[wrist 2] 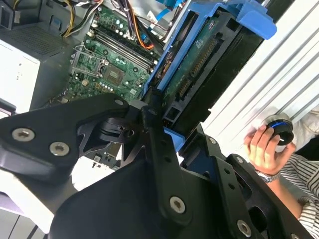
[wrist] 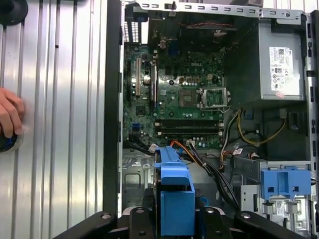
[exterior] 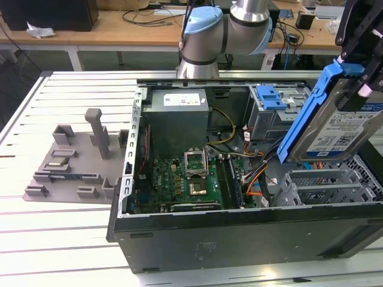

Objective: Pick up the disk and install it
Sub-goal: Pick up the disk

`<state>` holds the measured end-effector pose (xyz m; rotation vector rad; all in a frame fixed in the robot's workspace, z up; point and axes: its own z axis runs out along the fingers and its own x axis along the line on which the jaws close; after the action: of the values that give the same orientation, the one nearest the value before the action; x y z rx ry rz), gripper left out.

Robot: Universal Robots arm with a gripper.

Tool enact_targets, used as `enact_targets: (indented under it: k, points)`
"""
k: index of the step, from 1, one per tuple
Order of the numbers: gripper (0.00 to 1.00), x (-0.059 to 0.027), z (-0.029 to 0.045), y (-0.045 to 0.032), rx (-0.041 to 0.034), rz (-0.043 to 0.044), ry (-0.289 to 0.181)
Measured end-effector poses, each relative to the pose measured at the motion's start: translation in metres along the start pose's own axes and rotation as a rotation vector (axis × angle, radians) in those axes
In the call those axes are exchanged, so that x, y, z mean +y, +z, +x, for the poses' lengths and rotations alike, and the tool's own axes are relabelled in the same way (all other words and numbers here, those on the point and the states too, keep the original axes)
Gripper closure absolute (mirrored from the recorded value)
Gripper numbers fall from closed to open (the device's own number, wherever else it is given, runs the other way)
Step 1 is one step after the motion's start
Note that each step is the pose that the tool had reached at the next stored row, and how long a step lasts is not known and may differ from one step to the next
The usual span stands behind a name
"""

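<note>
The gripper (exterior: 359, 73) is pinching the disk (exterior: 338, 128) between its fingers, hanging it tilted below them over the open case (exterior: 239, 239).

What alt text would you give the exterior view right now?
The tool holds the disk tilted in the air above the open computer case, at the exterior view's right. A grey parts fixture lies on the slatted table beside the case.
</note>
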<state>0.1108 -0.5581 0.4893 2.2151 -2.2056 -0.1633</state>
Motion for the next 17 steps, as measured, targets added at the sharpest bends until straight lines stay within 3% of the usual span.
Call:
enact_targets:
  k: [4,15,17]
  points:
    - [0.63,-0.0027,0.0005,0.0071,-0.0001,0.0000,0.000]
    - [0.63,-0.0314,0.0010,0.0130,0.0009,-0.0001,0.000]
    - [0.63,-0.0325,0.0012,0.0148,0.0008,-0.0001,0.000]
